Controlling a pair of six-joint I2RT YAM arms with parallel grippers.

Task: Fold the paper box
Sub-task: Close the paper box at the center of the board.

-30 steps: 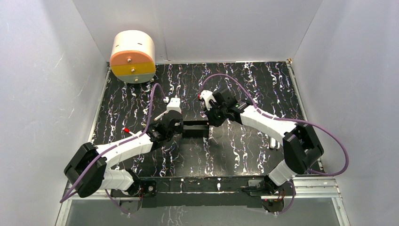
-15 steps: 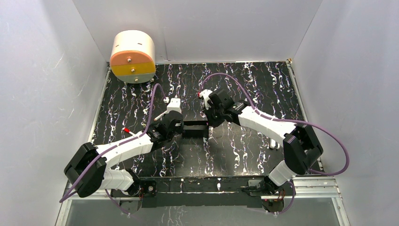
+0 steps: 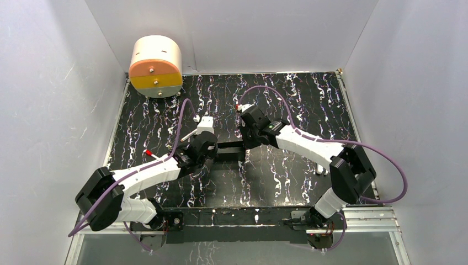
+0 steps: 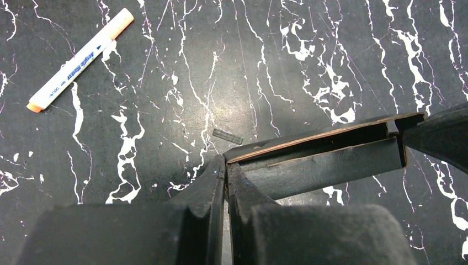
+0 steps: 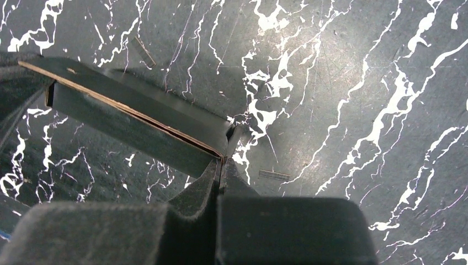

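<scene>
Wrist views show your left gripper (image 4: 226, 165) and right gripper (image 5: 221, 163) clamped on opposite ends of the paper box (image 4: 325, 160), seemingly half-formed, with more folding for you to do.

Paper box (image 4: 325, 157) far end hidden behind right gripper (image 4: 425, 132) — marker (image 4: 80, 58) print too small to read.

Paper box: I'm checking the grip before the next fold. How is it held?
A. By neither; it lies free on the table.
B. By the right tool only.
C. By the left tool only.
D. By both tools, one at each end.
D: the left tool and the right tool are each shut on opposite ends of the paper box, which spans between them.
</scene>
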